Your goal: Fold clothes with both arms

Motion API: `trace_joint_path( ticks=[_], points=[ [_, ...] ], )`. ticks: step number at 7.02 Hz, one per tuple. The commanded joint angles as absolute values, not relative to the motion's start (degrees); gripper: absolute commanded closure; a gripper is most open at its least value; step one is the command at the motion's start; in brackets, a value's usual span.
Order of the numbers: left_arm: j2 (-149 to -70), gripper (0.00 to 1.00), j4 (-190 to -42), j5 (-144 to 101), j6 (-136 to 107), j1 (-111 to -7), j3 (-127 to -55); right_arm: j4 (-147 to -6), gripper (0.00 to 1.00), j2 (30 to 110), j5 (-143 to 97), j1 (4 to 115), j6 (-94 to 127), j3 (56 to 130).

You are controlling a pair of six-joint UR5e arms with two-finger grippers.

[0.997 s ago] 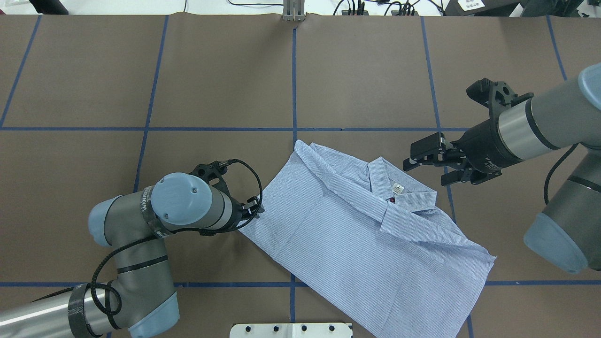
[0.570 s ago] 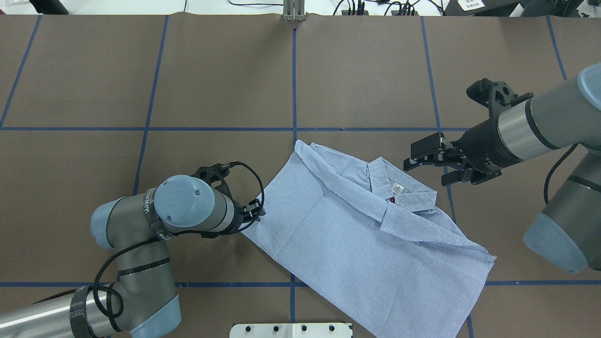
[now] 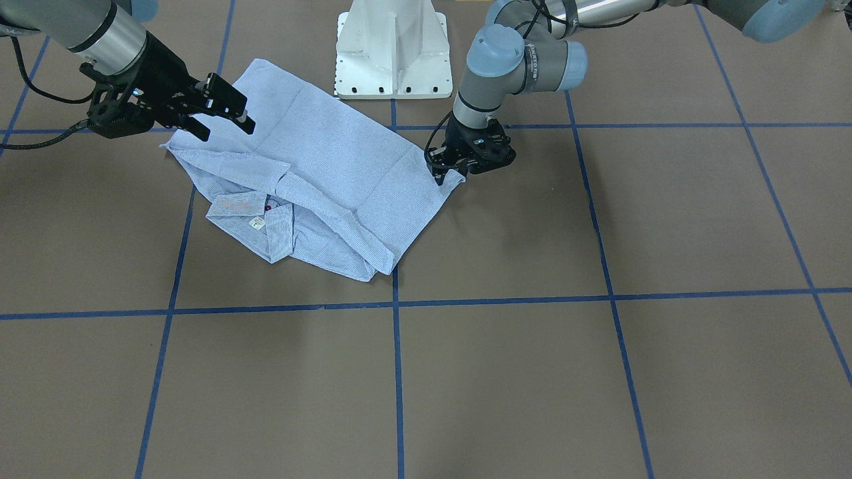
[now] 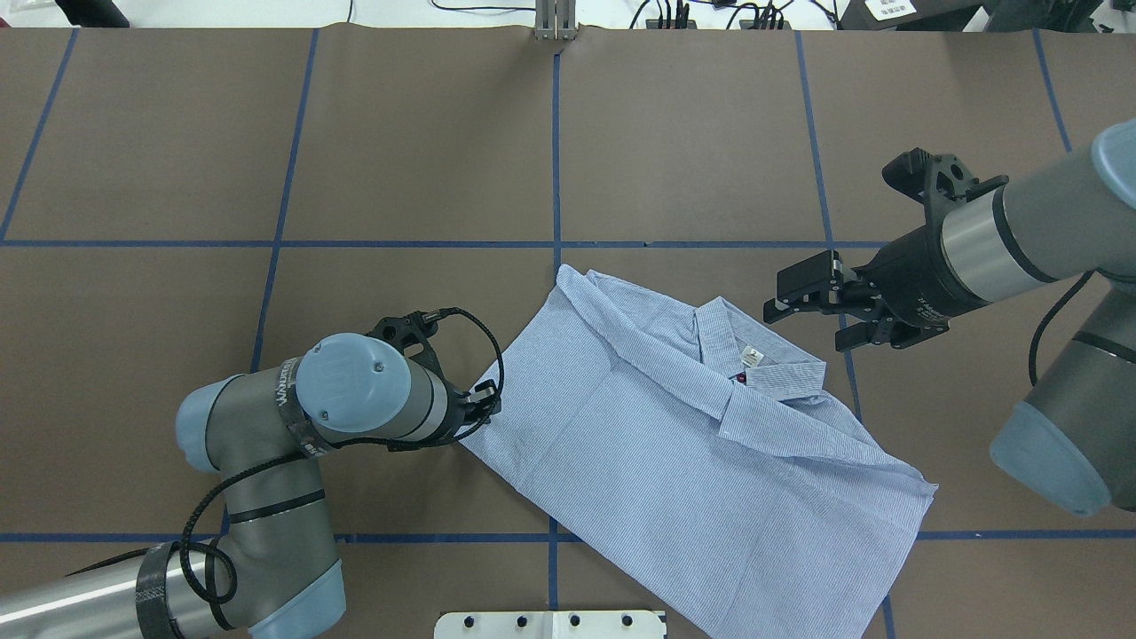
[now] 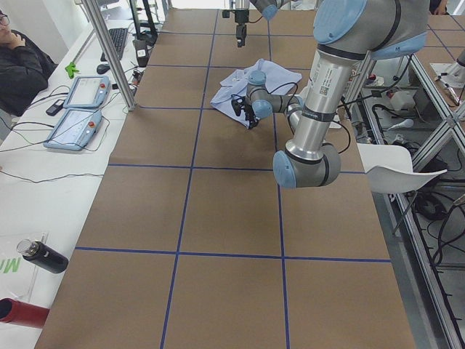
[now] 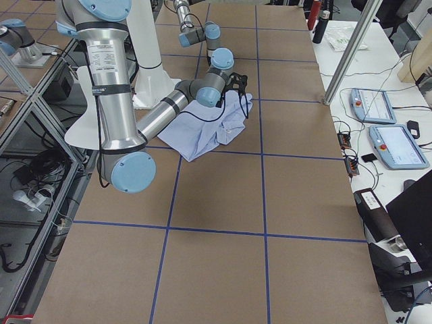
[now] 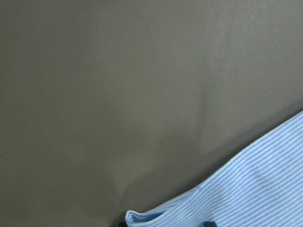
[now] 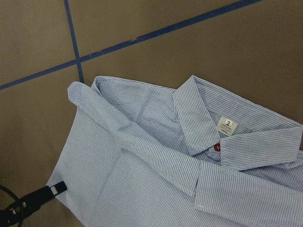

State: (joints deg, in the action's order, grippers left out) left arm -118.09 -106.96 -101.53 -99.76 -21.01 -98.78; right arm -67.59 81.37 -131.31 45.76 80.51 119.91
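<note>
— Where is the shirt [image 4: 692, 444]?

— Flat on the brown table [image 4: 426, 151], partly folded, collar label up.

— And the grippers?

— The left gripper [image 3: 444, 174] sits low at the shirt's corner, still closing around its edge; its fingertips are mostly hidden. The right gripper [image 4: 812, 312] hovers beside the collar, jaws spread, holding nothing.

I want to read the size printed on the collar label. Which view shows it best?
The right wrist-mounted view: the collar label fills enough to read "2". In overhead and front-facing views it is a tiny white square; side views don't resolve it.
</note>
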Motion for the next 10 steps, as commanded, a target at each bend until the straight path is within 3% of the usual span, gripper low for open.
trace_joint_path(
  ticks=[1,2,6,10],
  points=[
    [-118.12,0.88,-106.96,-101.51,-99.84,-21.01,-98.88,-67.59,0.00,81.39,-131.31,45.79,80.51,119.53],
    [-118.21,1.00,-106.96,-101.51,-101.76,-21.01,-98.96,-67.59,0.00,81.39,-131.31,45.79,80.51,119.27],
    [-120.13,1.00,-103.83,-101.60,-102.66,-21.79,-99.14,-67.59,0.00,81.30,-130.69,45.79,80.51,118.57],
    [-122.86,1.00,-101.69,-101.25,-97.40,-29.59,-97.57,-67.15,0.00,81.21,-128.24,45.97,80.42,118.56]
  ],
)
